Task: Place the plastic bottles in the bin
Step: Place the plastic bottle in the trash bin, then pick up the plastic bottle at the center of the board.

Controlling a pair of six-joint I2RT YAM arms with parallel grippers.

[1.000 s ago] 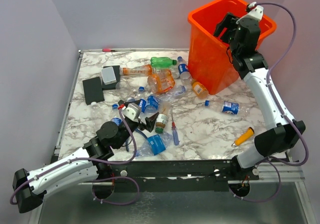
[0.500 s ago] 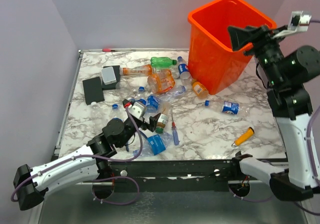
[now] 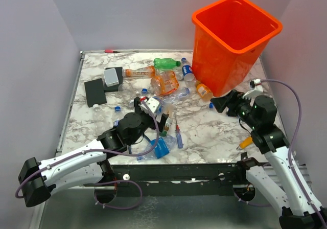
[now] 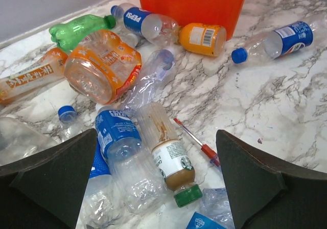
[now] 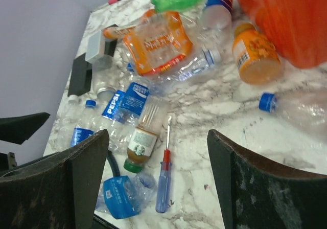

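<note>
Top external: marble table [image 3: 214, 132], lilac walls [image 3: 30, 60]; left and right jaws apart, empty.

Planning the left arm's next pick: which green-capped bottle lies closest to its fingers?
The clear, brown-stained bottle with the white label, just ahead between the fingers; the all-green bottle, also green-capped, lies far back by the bin.

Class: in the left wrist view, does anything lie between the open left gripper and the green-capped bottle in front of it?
Nothing visible covers the green-capped bottle in front of the left gripper. A blue-labelled bottle lies close alongside it, and the screwdriver lies apart on its other side.
</note>
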